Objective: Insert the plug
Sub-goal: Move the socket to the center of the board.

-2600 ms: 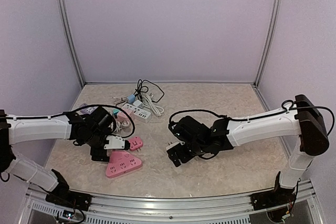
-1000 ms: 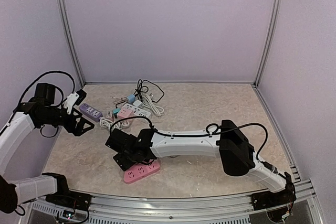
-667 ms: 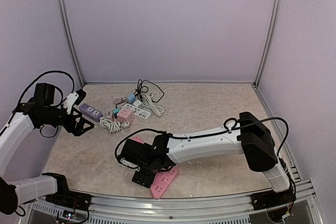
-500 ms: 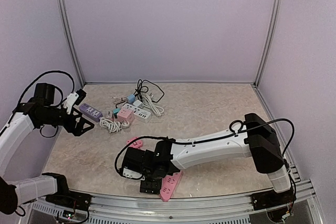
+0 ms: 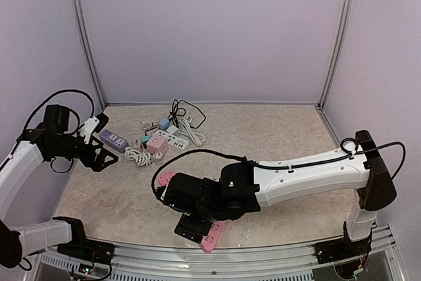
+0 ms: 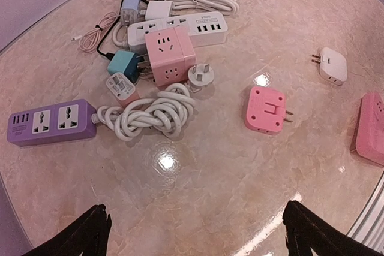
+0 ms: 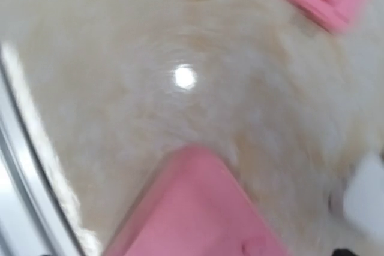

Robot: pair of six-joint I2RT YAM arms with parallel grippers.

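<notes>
Plug [image 6: 332, 65]: small, white, two prongs, lying loose on table [image 5: 283, 136]. Nothing grips it in left wrist view, and it can't be made out in top view. It sits near the end of pink strip [image 5: 214, 236], not touching, not inserted.

Right arm [image 5: 309, 172] stretches from the right side across to the near-left front, low over the table. Left arm [image 5: 20, 162] is raised at the left side, pointed toward the clutter.

Pink strip lies slanted at the front edge by the rail [image 5: 263, 255], partly under right gripper [image 5: 192, 228]. Can't tell if they touch. Right wrist view is badly blurred: pink strip at bottom centre, white blob at right edge. The right gripper is spread wide.

Left gripper [image 6: 195, 226]: fingers spread wide, holding nothing, hanging above bare table.

Clutter at rear left:
- Purple strip [image 6: 51, 125], leftmost.
- White strip [image 6: 186, 26], further back.
- White cable [image 6: 150, 112], coiled, running from the purple strip's end.
- Pink cube [image 6: 170, 57], touching the front of the white strip.
- Teal block [image 6: 124, 64], just left of the cube.

Adapter [image 6: 265, 109]: pink, square, prongs to the right, alone on the table between the clutter and the pink strip, apart from the plug.
</notes>
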